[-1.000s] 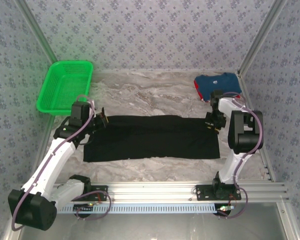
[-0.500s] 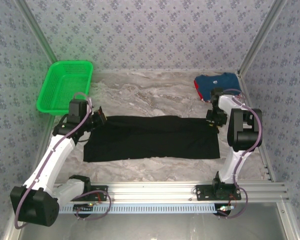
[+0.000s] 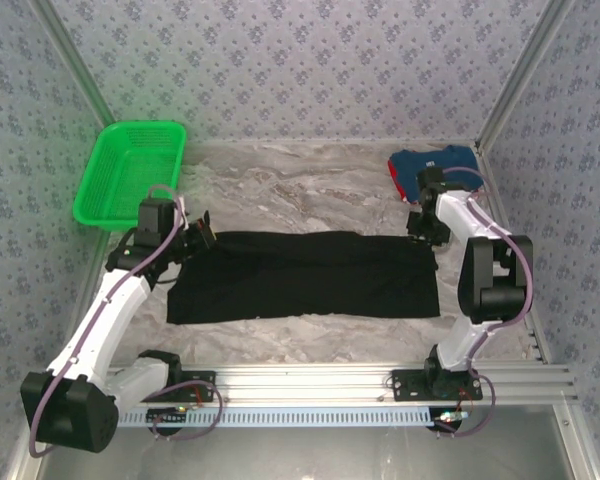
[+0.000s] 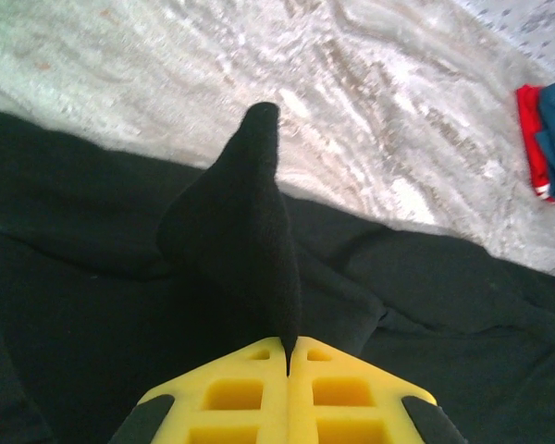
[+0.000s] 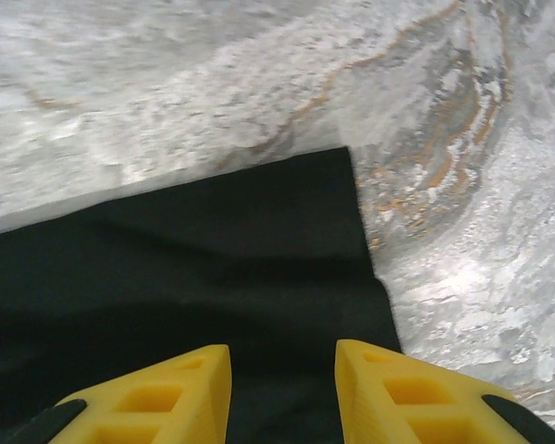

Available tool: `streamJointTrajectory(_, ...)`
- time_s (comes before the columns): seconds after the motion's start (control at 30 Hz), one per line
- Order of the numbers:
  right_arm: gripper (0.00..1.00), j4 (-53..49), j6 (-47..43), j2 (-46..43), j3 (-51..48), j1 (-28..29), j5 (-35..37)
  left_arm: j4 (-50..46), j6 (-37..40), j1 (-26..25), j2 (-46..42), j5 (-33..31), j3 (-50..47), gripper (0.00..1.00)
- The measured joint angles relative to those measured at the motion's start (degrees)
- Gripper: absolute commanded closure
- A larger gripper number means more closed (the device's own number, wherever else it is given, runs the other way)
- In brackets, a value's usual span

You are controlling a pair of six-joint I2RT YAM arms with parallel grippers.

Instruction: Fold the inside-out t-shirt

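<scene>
The inside-out t-shirt (image 3: 300,275) lies as a long black strip across the middle of the marble table. My left gripper (image 3: 202,238) is at its far left corner, shut on a raised pinch of the black fabric (image 4: 250,213), which stands up in a peak just ahead of the yellow fingertips (image 4: 288,350). My right gripper (image 3: 420,224) hovers over the shirt's far right corner. Its jaws (image 5: 283,356) stand open with nothing between them, and the flat black cloth (image 5: 213,250) and its corner edge lie below.
A green basket (image 3: 130,172) sits at the back left. A folded blue shirt with red trim (image 3: 435,165) lies at the back right, close behind my right gripper, and it also shows at the edge of the left wrist view (image 4: 548,139). Patterned walls enclose the table.
My right gripper has opened wider and moved back, away from the shirt's right edge. The left gripper keeps its pinch and has barely shifted.
</scene>
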Motion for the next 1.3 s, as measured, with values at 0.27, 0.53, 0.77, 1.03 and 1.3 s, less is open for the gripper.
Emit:
streamJointTrajectory(0.27,0.62,-0.8,0.0,-0.5,1.2,5.3,-1.5,-1.4,-0.9,0.0,-2.6,0.4,-14.4,0.73)
streamJointTrajectory(0.53,0.6,0.7,-0.2,-0.5,4.6,13.6,-1.5,0.3,-1.7,0.0,-2.5,-1.1,-13.6,0.54)
streamJointTrajectory(0.77,0.6,2.2,-0.2,0.8,4.6,16.4,-1.7,7.2,-0.4,-0.1,12.3,-1.7,-7.8,0.48)
streamJointTrajectory(1.03,0.6,2.9,-0.4,3.7,4.6,16.9,-2.4,12.1,4.4,-4.0,29.4,-2.6,2.9,0.41)
streamJointTrajectory(1.3,0.6,2.9,-1.1,3.6,4.6,17.0,-2.4,12.4,8.0,-6.5,38.9,-5.3,9.1,0.54)
